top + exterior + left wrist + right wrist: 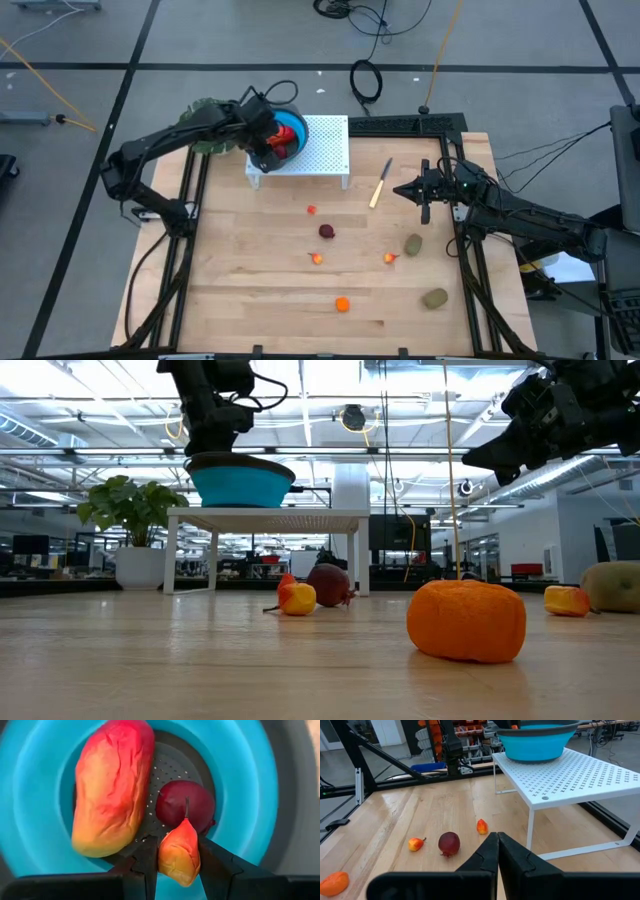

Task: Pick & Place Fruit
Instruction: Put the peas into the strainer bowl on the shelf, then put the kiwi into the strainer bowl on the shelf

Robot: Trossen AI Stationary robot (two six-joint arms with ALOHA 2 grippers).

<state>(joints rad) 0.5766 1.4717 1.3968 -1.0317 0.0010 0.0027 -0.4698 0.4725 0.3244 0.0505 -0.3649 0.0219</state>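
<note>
Over blue bowl [40, 795] on white rack [325, 150]: left gripper [177, 862], jaws grasping small orange-red fruit [179, 852]. Long red-orange piece [112, 785], dark red ball [185, 805] inside. Right gripper [497, 852] clenched, above desk [260, 290].

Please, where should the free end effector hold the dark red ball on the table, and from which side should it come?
Come straight down and pinch the dark red ball across its round middle. It sits alone on the bare wooden table, so probably any finger angle fits; avoid its small stem. The right end effector is shut and must open first.
</note>
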